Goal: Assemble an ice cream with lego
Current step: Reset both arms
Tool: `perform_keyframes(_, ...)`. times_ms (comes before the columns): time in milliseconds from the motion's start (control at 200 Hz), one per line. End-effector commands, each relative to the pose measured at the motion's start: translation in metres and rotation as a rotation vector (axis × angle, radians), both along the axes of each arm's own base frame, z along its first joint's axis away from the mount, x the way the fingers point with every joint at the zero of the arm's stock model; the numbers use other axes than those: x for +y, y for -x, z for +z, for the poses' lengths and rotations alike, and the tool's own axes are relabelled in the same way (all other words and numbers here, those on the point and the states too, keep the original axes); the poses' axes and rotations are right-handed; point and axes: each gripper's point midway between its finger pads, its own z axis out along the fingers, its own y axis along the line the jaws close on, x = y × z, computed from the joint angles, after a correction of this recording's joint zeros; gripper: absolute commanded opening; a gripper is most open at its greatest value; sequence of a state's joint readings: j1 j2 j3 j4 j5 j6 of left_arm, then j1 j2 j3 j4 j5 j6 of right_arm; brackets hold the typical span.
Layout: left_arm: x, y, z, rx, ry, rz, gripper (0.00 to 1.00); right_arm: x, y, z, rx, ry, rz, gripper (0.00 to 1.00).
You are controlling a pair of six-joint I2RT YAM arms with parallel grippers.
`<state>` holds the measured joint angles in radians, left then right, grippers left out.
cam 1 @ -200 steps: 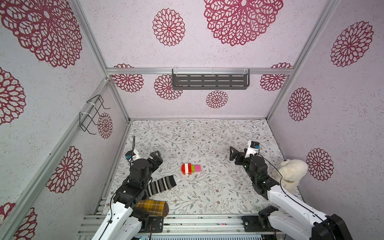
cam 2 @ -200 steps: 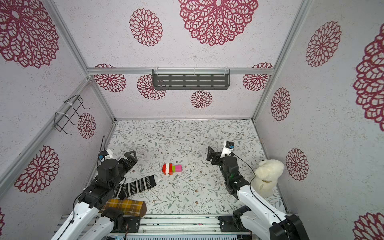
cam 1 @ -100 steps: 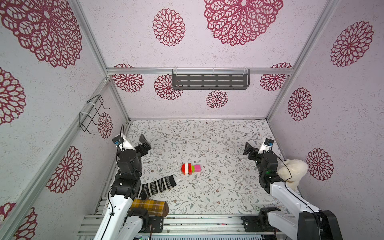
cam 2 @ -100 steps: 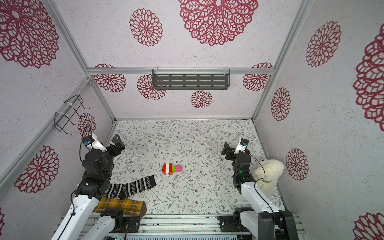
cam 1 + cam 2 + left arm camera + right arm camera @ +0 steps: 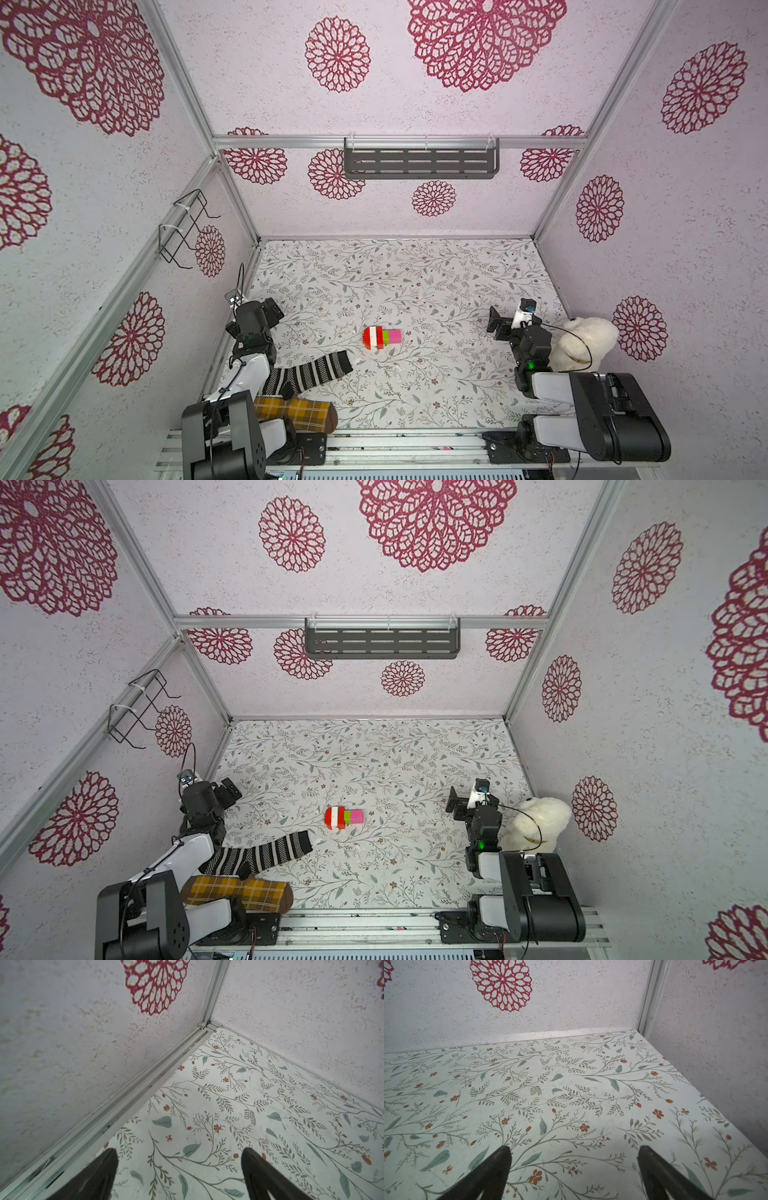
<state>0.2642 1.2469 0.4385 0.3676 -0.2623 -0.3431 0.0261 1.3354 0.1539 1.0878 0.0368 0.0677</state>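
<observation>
One ice cream, two socks, one plush.

floral table with ice cream, socks, plush

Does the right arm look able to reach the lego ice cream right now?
Probably yes: the ice cream lies alone mid-table, with bare tabletop between it and the open right gripper; the plush toy sits on the arm's other side.

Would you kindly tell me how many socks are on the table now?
2. The striped sock lies at the table's front left, partly under the left arm; the mustard plaid sock lies just nearer the front edge. The arms could hide more.
</observation>
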Motion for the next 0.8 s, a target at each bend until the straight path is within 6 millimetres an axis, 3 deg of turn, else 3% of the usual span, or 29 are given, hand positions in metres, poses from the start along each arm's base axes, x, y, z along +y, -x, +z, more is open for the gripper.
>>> perform_keyframes(0, -0.001, -0.014, 0.014, -0.073, -0.069, -0.056, 0.97, 0.015, -0.012, 0.037, -0.144, 0.063, 0.102, 0.99)
perform_keyframes(90, -0.008, -0.022, 0.014, -0.101, -0.065, -0.103, 0.97, 0.019, -0.016, 0.032, -0.154, 0.084, 0.121, 0.99)
perform_keyframes(210, -0.034, -0.029, 0.022, -0.213, -0.081, -0.218, 0.97, 0.022, -0.024, 0.018, -0.118, 0.084, 0.141, 0.99)
perform_keyframes(405, -0.075, -0.042, 0.002, -0.205, -0.248, -0.343, 0.97, 0.020, -0.005, 0.023, -0.186, 0.100, 0.117, 0.99)
perform_keyframes(530, -0.069, -0.052, 0.000, -0.133, -0.236, -0.291, 0.97, 0.025, -0.007, 0.022, -0.183, 0.120, 0.121, 0.99)
perform_keyframes(605, -0.062, -0.063, -0.005, -0.095, -0.207, -0.290, 0.97, 0.020, -0.023, 0.016, -0.123, 0.100, 0.101, 0.99)
perform_keyframes(660, -0.057, -0.062, -0.008, -0.105, -0.142, -0.316, 0.97, 0.010, -0.026, 0.014, -0.108, 0.066, 0.072, 0.99)
perform_keyframes(796, -0.058, -0.062, -0.006, -0.103, -0.185, -0.297, 0.97, 0.010, -0.026, 0.014, -0.106, 0.069, 0.067, 0.99)
